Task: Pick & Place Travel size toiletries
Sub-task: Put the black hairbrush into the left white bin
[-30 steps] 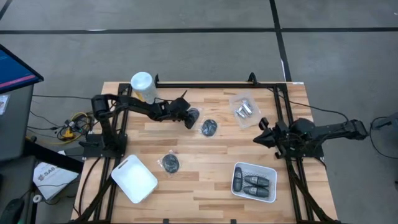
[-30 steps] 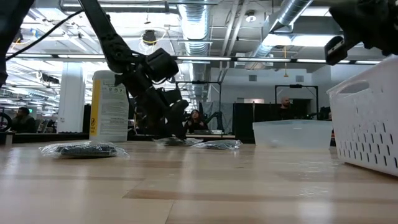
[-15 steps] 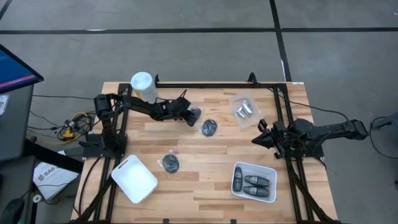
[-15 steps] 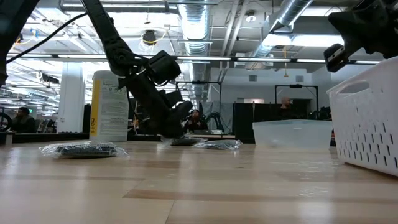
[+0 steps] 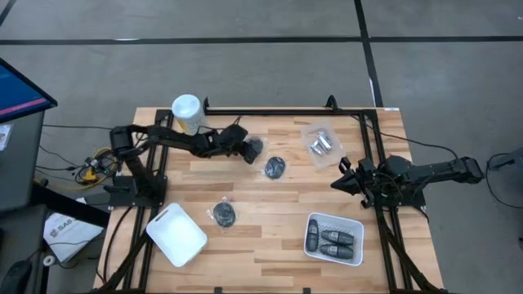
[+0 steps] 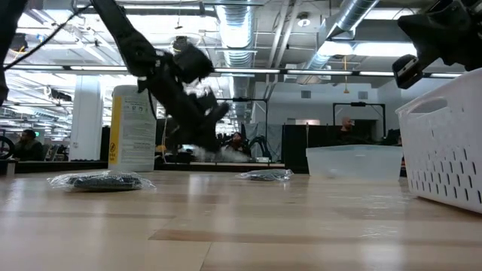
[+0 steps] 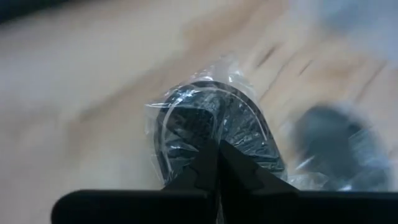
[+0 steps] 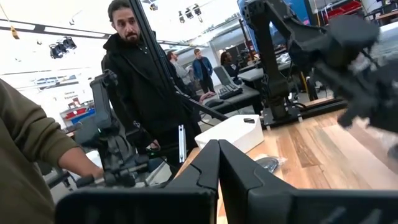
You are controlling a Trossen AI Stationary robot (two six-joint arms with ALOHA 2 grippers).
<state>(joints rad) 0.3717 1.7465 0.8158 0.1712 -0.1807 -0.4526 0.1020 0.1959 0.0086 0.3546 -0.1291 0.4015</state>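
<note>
My left gripper (image 5: 243, 149) is shut on a flat dark round disc in a clear plastic wrapper (image 7: 211, 121), held above the table's far middle (image 6: 224, 152). A second wrapped disc (image 5: 275, 167) lies flat on the wood just right of it. A third (image 5: 223, 214) lies nearer the front. A clear plastic bin of shiny silver pieces (image 5: 320, 143) lies at the far right. Dark grey capsules (image 5: 335, 241) lie in a white basket (image 5: 353, 222) at the front right. My right gripper (image 5: 337, 182) waits shut above the table's right side. My left gripper pinches the wrapped disc by its near edge (image 7: 214, 148) between its two shut fingers (image 7: 205, 171). The fingers slant down from the table's left. The disc sticks out beyond the fingertips, lifted clear of the table.
A tall pale-yellow canister with a white lid (image 5: 186, 113) stands at the far left, close behind my left arm. A white tray (image 5: 176, 235) lies at the front left. Black frame rails run along both table sides. People stand beyond the table (image 8: 140, 81).
My left gripper has shut on the wrapped disc at the far middle of the table and gone up. The disc, which lay flat on the wood, now hangs from the fingers clear of the table.
</note>
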